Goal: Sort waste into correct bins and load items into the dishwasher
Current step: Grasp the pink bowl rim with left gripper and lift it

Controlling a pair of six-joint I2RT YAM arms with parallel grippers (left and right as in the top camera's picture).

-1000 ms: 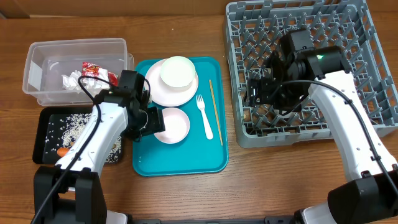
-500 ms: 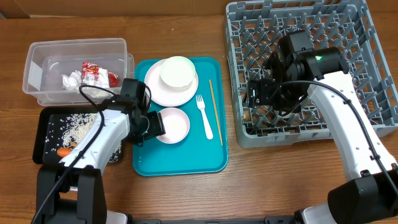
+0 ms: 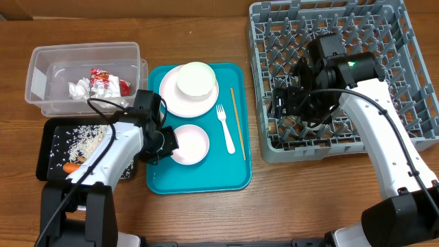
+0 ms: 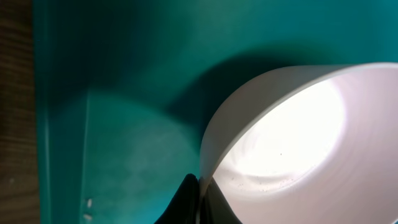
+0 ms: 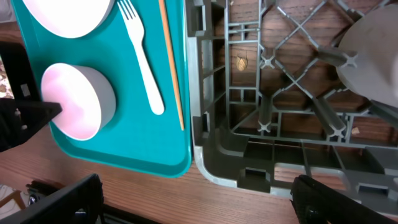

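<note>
Left gripper [image 3: 167, 141] pinched shut on left rim of white bowl [image 3: 190, 144], which sits on teal tray [image 3: 199, 180] | wrist view: fingertips barely visible, bowl cut off | right gripper [image 3: 283, 103] spread wide, empty, over dish rack [image 3: 309, 154]

The surface [image 3: 206, 219] is semi-matt wood grain. The teal tray [image 3: 199, 182] is smooth plastic with a slight sheen. On the teal tray: white bowl [image 3: 192, 144], smooth and glossy; fork [image 3: 225, 127], white plastic; chopsticks [image 3: 237, 123], bare wood. Right of the teal tray, the dish rack [image 3: 405, 68] is matt grey plastic; left of it, the tub [image 3: 82, 48] is clear plastic.
</note>
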